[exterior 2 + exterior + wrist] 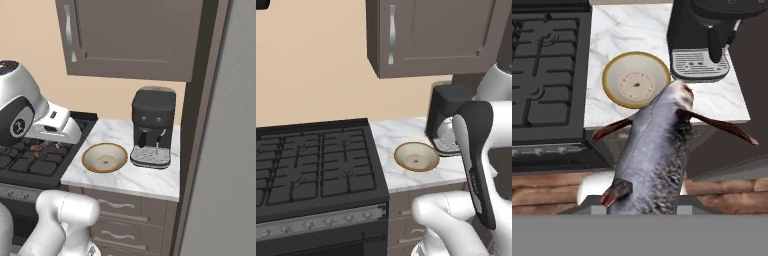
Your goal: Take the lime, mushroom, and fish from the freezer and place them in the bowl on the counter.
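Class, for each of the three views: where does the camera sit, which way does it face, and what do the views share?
Left base view: behind the arm's left, facing stove, bowl; white arm lower right.
Right base view: behind the arm's right, facing counter, coffee machine; arm lower left.
Hand view: on the hand, looking down past the fish.
Shared: bowl, counter, stove, coffee machine.

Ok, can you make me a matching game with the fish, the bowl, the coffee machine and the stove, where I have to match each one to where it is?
Things:
1. fish
2. bowl
3. coffee machine
4. stove

Places:
A. on the marble counter, between stove and coffee machine
B. left of the counter
C. held in the hand, above the counter's front edge
D. on the counter, under the brown wall cabinet

Pairs: 1-C, 2-A, 3-D, 4-B
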